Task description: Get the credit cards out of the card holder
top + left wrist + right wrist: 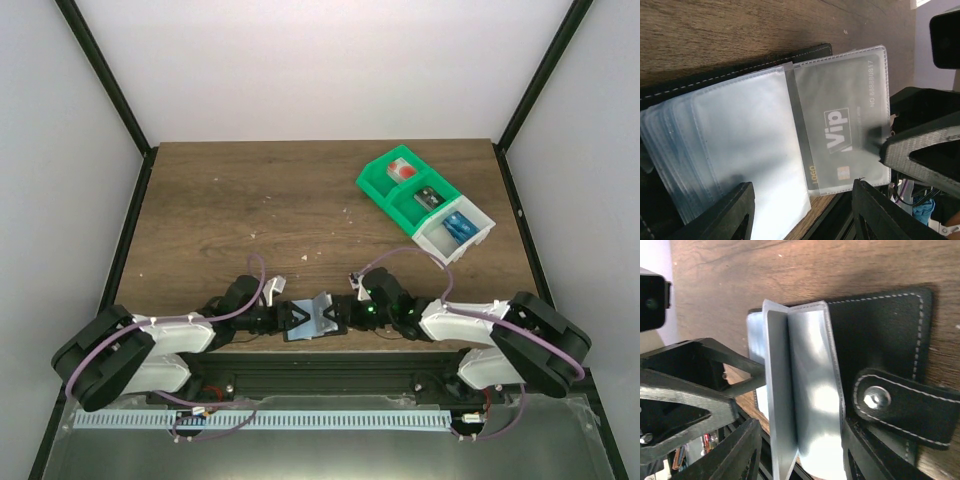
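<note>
The card holder [312, 318] lies open near the table's front edge, between my two grippers. Its black cover [880, 330] and snap tab [900, 402] lie flat, and its clear sleeves [805, 390] stand fanned up. One credit card [840, 132], marked "Vip" and looking grey through the plastic, sits inside a sleeve. My left gripper [802, 200] is open, with its jaws over the open sleeves. My right gripper [800, 440] is open around the fanned sleeves. One of its fingers [920, 150] touches the edge of the card's sleeve.
A green-and-white compartment bin [385, 190] stands at the back right. It holds a red item and a dark item in its green compartments, and blue items [458, 226] in its white end compartment. The table's front edge and the arms' base rail are right in front of the holder.
</note>
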Tool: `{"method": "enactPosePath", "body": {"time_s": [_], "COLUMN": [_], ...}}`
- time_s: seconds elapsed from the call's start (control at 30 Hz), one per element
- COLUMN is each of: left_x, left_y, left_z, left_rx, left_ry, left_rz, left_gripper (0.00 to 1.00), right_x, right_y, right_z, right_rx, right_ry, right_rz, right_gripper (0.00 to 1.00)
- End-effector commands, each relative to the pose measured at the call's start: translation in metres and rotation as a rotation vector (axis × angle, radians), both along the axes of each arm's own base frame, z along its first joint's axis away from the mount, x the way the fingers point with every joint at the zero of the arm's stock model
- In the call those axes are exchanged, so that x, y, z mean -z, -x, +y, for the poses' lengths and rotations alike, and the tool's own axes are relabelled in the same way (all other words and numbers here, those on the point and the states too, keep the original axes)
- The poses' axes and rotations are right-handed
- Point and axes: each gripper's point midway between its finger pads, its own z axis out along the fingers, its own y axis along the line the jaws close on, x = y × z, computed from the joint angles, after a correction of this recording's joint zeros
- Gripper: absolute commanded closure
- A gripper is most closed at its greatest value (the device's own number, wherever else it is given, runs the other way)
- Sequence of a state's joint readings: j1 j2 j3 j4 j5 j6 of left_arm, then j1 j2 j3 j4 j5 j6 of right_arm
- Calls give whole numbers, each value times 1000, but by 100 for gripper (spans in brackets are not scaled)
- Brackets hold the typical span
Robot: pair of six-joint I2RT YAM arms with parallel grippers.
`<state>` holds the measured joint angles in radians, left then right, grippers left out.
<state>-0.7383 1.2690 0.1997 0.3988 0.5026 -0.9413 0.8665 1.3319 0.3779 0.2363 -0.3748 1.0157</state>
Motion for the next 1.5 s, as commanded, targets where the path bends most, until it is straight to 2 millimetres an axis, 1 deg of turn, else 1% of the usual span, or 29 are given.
{"method": "enactPosePath", "body": {"time_s": [0.0,0.33,0.4,0.5,0.6,0.67,0.77,0.87,0.9,0.97,1.0,1.27,1.37,1.47], "left_x": [18,17,16,15,15,15,15,15,15,14,15,16,15,15], "left_y": [6,7,6,6,6,6,5,5,5,5,5,6,7,7], "left_z": [10,9,9,10,10,11,11,11,11,11,11,12,12,12], "left_rx": [-6,0,-1,-8,-10,-12,-18,-19,-17,-19,-18,-23,-19,-20], "left_ry": [-58,-55,-54,-56,-54,-53,-51,-51,-49,-48,-50,-46,-44,-44], "left_rz": [36,40,38,33,34,37,32,34,34,34,35,37,37,38], "left_gripper": [44,45,46,46,47,47,47,48,48,48,48,48,49,49], "right_x": [-18,-17,-20,-18,-14,-11,-14,-26,-30,-34,-34,-30,-22,-16], "right_y": [-1,3,4,6,5,4,5,8,9,9,9,12,11,11], "right_z": [9,16,20,24,23,22,22,26,27,27,27,29,28,27], "right_rx": [-15,-45,-56,-68,-58,-53,-56,-75,-80,-83,-81,-91,-82,-76], "right_ry": [-65,-106,-140,-158,-146,-138,-157,-219,-236,-249,-248,-275,-252,-237], "right_rz": [-39,-19,-16,-3,2,5,-3,-22,-27,-37,-39,-25,-9,2], "right_gripper": [53,53,56,62,70,73,78,78,76,72,73,96,100,99]}}
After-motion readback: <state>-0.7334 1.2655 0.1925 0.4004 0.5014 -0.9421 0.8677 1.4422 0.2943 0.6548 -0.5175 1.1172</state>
